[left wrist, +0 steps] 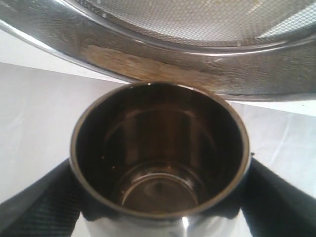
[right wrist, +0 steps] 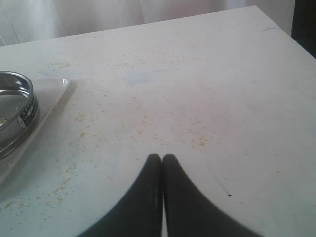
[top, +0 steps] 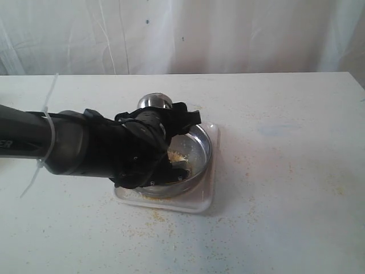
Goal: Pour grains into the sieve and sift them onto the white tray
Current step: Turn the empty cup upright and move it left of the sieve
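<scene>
Speckled table (top: pixel 285 171): left gripper (left wrist: pixel 158 197) pinches the cup (left wrist: pixel 158 163) at the sieve's (top: pixel 197 149) eleven o'clock; keep its mouth over the mesh; right gripper (right wrist: pixel 162 168) sits pressed together.

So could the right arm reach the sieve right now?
Probably, at its near rim: only grain-flecked table lies between the right end effector and the sieve. The left arm, holding a steel cup, covers much of it.

The left arm (top: pixel 74 145) holds a steel cup (top: pixel 155 102) above the sieve (top: pixel 204 149) on the white tray (top: pixel 205 197).
</scene>
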`<state>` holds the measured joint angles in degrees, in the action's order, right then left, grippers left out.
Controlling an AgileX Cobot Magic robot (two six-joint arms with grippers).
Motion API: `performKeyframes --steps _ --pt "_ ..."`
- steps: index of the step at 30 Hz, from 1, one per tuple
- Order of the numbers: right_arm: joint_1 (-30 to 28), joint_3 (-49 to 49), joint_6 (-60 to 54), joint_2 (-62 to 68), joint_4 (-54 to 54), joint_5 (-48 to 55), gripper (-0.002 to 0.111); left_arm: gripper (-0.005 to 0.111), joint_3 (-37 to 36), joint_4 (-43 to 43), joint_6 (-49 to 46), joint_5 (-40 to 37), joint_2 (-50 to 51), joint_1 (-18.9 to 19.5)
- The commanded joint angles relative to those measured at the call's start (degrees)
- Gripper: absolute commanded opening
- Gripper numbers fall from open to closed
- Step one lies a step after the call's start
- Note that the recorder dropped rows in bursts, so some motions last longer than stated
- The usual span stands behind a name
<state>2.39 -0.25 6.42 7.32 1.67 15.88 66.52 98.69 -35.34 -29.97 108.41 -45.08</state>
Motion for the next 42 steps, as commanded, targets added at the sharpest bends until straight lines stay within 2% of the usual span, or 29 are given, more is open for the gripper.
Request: performKeyframes --steps 1,3,5,8,12,14,19,22,25,30,36,42 --pt "-0.16 0.25 -0.14 0.21 0.18 -0.1 0.0 0.0 0.23 1.26 2.42 0.31 -0.73 0.2" --pt "-0.16 0.25 -0.14 0.21 0.18 -0.1 0.0 0.0 0.23 1.26 2.43 -2.35 -1.01 -1.04" --pt "-0.16 0.25 -0.14 0.21 0.18 -0.1 0.0 0.0 0.23 1.26 4.49 -1.62 -1.01 -0.98" --pt "-0.16 0.25 -0.14 0.21 0.18 -0.1 0.0 0.0 0.23 1.26 10.81 -3.72 -1.46 -0.97" --pt "-0.16 0.25 -0.14 0.21 0.18 -0.1 0.0 0.0 0.23 1.26 28.15 -3.82 -4.38 -1.33" --pt "-0.16 0.25 -0.14 0.21 0.18 -0.1 0.0 0.0 0.23 1.26 40.41 -2.04 -6.64 -1.33" --pt "-0.16 0.25 -0.14 0.21 0.18 -0.1 0.0 0.0 0.23 -2.73 66.13 8.06 -12.81 -0.7" --pt "-0.16 0.25 -0.14 0.21 0.18 -0.1 0.0 0.0 0.13 -6.42 76.65 12.29 -15.89 -0.04" --pt "-0.16 0.25 -0.14 0.21 0.18 -0.1 0.0 0.0 0.12 -13.02 83.08 12.86 -18.45 1.45" --pt "-0.16 0.25 -0.14 0.21 0.18 -0.1 0.0 0.0 -2.06 -22.98 83.67 13.77 -23.12 6.14" --pt "-0.16 0.25 -0.14 0.21 0.18 -0.1 0.0 0.0 -13.78 -24.75 88.18 21.99 -29.81 14.62" --pt "-0.16 0.25 -0.14 0.21 0.18 -0.1 0.0 0.0 -23.91 -27.37 92.27 37.24 -31.33 26.97"
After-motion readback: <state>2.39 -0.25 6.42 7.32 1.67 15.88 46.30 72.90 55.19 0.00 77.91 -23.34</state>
